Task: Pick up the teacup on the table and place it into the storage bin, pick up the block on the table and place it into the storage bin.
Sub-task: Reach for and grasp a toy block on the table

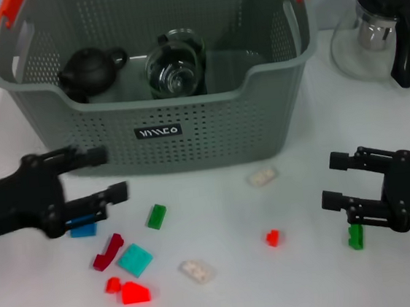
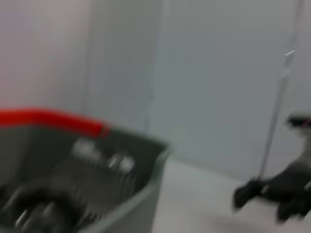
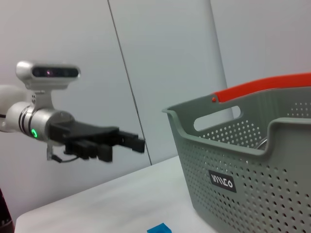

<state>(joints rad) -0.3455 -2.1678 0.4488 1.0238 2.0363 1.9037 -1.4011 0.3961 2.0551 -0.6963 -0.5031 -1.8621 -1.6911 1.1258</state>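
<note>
Head view
Bin point(image 1: 210, 134): grey, perforated, at the back of the white desk point(image 1: 227, 298); orange clips on both handles; black label on the front wall.
Bin contents: black teapot point(image 1: 92, 68) on the left side; clear glass teacup point(image 1: 175, 67) just beside it, lying tilted near the middle.
Glass pot point(image 1: 379, 31): black handle and lid, standing on the desk right of the bin, apart from it.
Left gripper point(image 1: 112, 174): well above the desk in front of the bin's left corner, fingers spread, nothing between them.
Right gripper point(image 1: 334, 180): well above the desk at right, fingers spread, empty.
Blocks on the desk: blue block point(image 1: 83, 229) partly under the left gripper; green block point(image 1: 156, 216); dark red block point(image 1: 107, 252); teal block point(image 1: 135, 260); two red blocks point(image 1: 134, 293) at the front; white block point(image 1: 196, 271); pale block point(image 1: 263, 177) near the bin's front; small red block point(image 1: 272, 238); green brick point(image 1: 356, 236) just below the right gripper.

Left wrist view
Bin point(image 2: 146, 204): corner and orange clip visible, blurred; contents not clear.
Right gripper point(image 2: 248, 194): dark blurred shape farther off; jaw state cannot be told here.

Right wrist view
Bin point(image 3: 252, 160): front wall with label, orange clip above.
Left gripper point(image 3: 129, 141): held out level above the desk, left of the bin, apart from it.
Blue block point(image 3: 160, 229): on the desk at the lower edge.
</note>
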